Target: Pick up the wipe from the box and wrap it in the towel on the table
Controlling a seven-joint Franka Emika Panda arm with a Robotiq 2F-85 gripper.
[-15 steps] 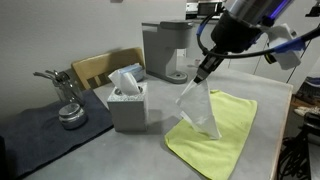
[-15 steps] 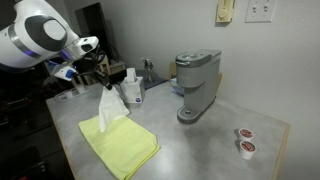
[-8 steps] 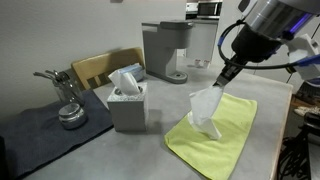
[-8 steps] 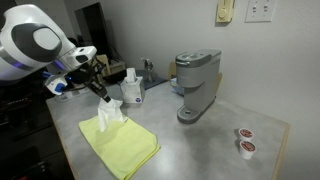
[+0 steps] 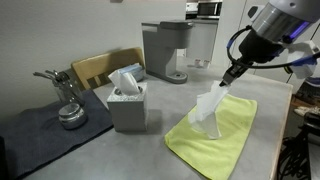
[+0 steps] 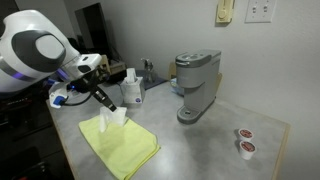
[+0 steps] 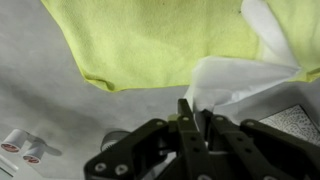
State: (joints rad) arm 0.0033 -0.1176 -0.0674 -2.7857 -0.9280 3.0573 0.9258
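1. At the far left of an exterior view we see a dark grey mat [image 5: 35, 128], flat and dull, with a shiny metal utensil [image 5: 66, 103] standing on it.
2. Behind it, a wooden chair [image 5: 98, 67] shows its pale, curved backrest.
3. Left of centre stands the box [image 5: 128, 110], a small grey cube with a crumpled white sheet poking from its top. It rests on the table [image 5: 125, 158], whose grey top is smooth.
4. At upper centre is a tall grey coffee machine [image 5: 165, 48], boxy with rounded edges.
5. Right of centre, the towel [image 5: 225, 140] lies flat on the table, a rectangular yellow-green cloth with a soft, fuzzy nap.
6. The wipe [image 5: 208, 108], thin, white and creased, stands over the towel. Its lower end touches the cloth and its top runs up to the gripper [image 5: 232, 75] at the upper right.
7. In the wrist view the dark fingers [image 7: 184, 115] stand almost together with only a slit between them, pinching the upper edge of the wipe [image 7: 235, 80]. The towel [image 7: 150, 40] fills the upper frame.
8. At the lower left of that view, two small round pods [image 7: 20, 146] sit on the table.
9. In an exterior view from the opposite side, the gripper [image 6: 108, 103] sits left of centre. The wipe [image 6: 116, 117] bunches under it on the towel [image 6: 125, 148].
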